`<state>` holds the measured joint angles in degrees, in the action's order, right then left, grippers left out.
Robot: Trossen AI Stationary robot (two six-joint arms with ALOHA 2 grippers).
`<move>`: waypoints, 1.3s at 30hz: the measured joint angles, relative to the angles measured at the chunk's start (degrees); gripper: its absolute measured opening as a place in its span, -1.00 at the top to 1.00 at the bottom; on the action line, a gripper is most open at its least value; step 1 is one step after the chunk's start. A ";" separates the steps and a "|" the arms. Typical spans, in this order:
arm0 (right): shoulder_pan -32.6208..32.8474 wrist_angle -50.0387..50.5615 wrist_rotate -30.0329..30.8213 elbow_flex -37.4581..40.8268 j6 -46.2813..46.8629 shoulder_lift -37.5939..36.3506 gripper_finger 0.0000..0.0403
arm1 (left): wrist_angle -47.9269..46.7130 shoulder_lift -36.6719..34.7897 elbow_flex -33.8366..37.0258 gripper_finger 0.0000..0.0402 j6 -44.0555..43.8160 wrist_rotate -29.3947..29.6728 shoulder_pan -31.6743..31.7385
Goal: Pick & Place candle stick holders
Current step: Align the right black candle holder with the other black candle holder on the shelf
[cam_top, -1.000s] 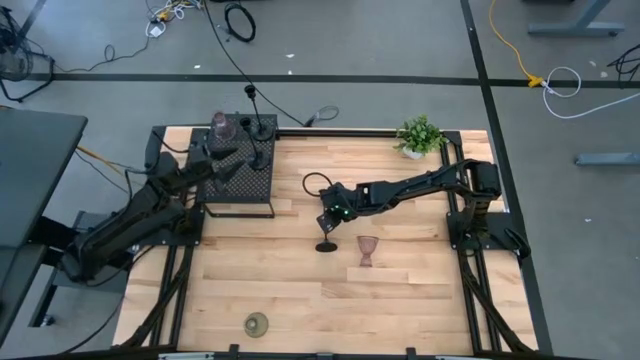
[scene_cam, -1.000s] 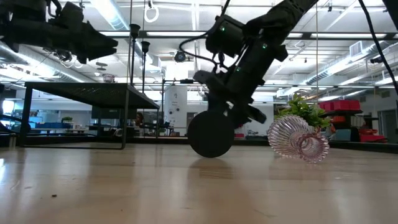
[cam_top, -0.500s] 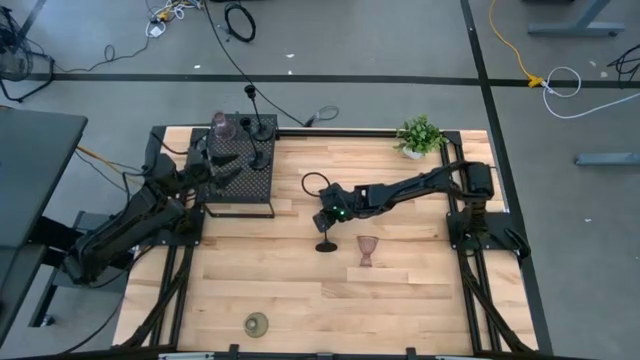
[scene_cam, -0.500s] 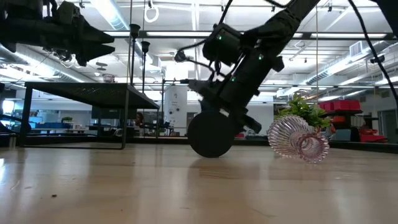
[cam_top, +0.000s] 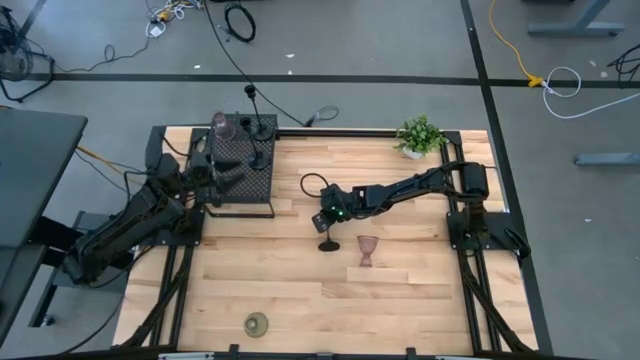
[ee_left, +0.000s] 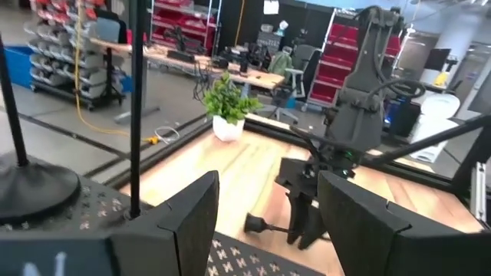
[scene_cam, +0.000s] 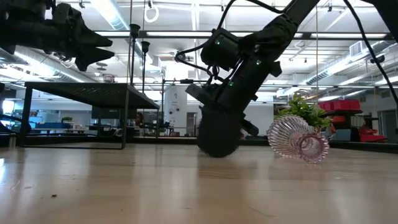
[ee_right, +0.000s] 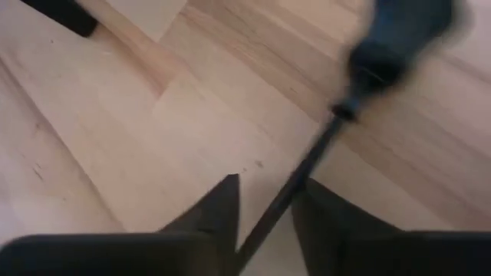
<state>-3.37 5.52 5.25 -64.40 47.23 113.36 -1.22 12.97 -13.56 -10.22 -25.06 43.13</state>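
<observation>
A black candle stick holder (cam_top: 328, 240) with a thin stem and round base lies near the middle of the wooden table (cam_top: 300, 300), its base (scene_cam: 217, 134) tipped on edge against the boards in the low view. The right gripper (cam_top: 324, 222) is down over it, and the right wrist view shows the thin stem (ee_right: 295, 188) running between the two dark fingers (ee_right: 219, 207), which stand narrowly apart on either side of it; whether they actually pinch the stem cannot be told. Just beside it lies a pinkish ribbed glass goblet (cam_top: 367, 250), on its side. A squat olive-gold holder (cam_top: 257, 323) sits well apart near the table's front edge. Toward the back left, a black perforated mesh box (cam_top: 240, 185) carries two more black stemmed holders (cam_top: 262, 127) and another pinkish goblet (cam_top: 221, 126). The left gripper (cam_top: 222, 172) hovers above the box with its fingers (ee_left: 188, 222) spread wide and nothing between them. A small green potted plant (cam_top: 419, 135) stands at the far right corner.
</observation>
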 joint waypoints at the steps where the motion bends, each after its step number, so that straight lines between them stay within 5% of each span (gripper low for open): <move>1: -0.01 -0.29 -0.17 0.00 -0.59 0.02 0.55 | -0.45 0.00 0.00 -0.12 -0.08 -0.11 0.00; 6: -0.01 0.04 -0.19 0.04 -3.46 0.07 0.94 | -1.05 -0.01 0.00 -0.12 -1.39 -2.05 0.00; 16: -0.50 -1.08 -0.34 0.09 -7.41 -1.56 0.97 | -2.05 -0.02 0.00 -0.12 -4.26 -6.56 0.00; 27: 1.29 -6.25 2.17 0.09 -15.14 -13.98 0.99 | -2.11 -0.02 0.00 -0.12 -5.84 -6.75 -0.87; 39: 6.81 -30.46 3.36 0.08 -28.64 -17.42 0.99 | -0.16 -0.02 0.00 -0.12 -7.06 -6.38 -5.43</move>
<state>3.45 -24.95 8.61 -64.32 18.60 95.94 -1.38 12.95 -13.56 -17.28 -31.44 37.71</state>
